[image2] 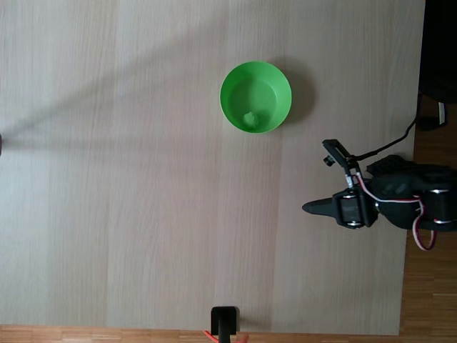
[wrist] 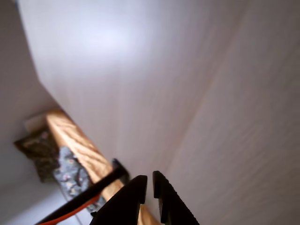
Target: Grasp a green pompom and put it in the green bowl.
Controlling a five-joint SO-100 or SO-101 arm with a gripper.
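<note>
**Arm folded at the table edge, pompom in the bowl**

In the fixed view the arm sits folded at the table's (image2: 143, 179) right edge, gripper (image2: 308, 208) pointing left, empty, jaws nearly together. The green pompom (image2: 251, 118) lies inside the green bowl (image2: 232, 82), well apart from the gripper.

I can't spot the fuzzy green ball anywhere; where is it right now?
In the fixed view the green pompom lies inside the green bowl, above and left of the gripper.
</note>
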